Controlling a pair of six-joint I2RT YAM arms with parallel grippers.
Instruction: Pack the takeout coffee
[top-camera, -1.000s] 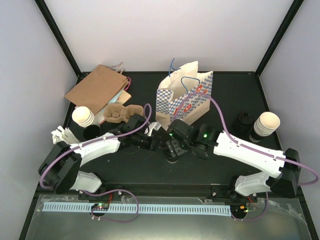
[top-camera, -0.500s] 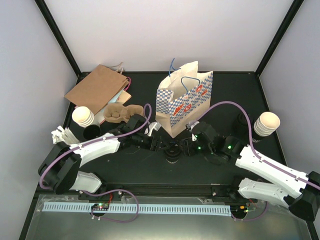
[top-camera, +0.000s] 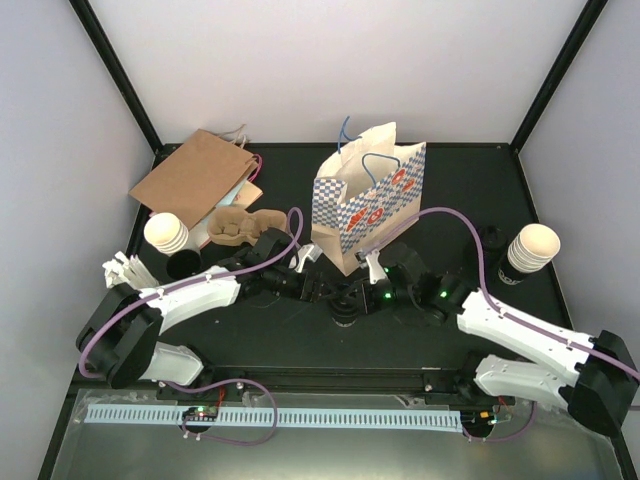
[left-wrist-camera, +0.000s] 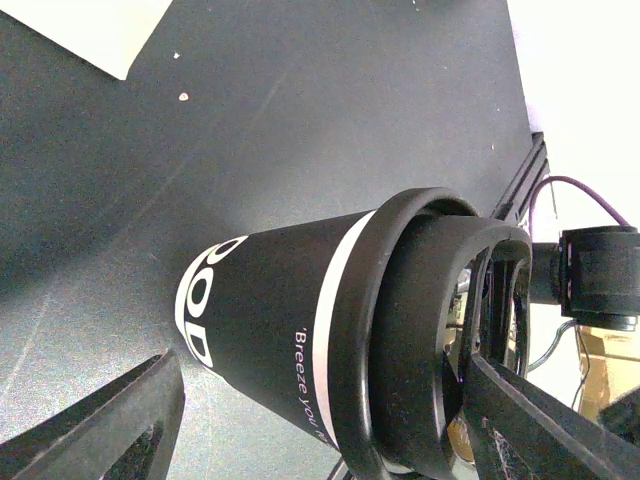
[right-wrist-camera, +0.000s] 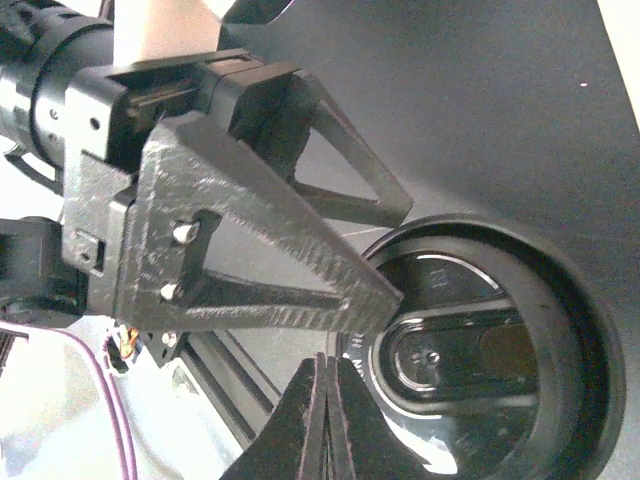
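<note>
Twofold: flanked black cup (left-wrist-camera: 260, 320) on counter (left-wrist-camera: 250, 110) with left fingers (left-wrist-camera: 110, 420) wide; held right fingers (right-wrist-camera: 305, 420) pinched together over lid (right-wrist-camera: 470, 350).

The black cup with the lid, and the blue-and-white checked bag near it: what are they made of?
The black cup with white lettering looks like matt printed paper: dull, no glare, crisp print. Its round black lid seems moulded plastic: glossy highlights, raised rim. The blue-and-white checked bag looks like thin paper, with sharp creases and blue cord handles.
</note>
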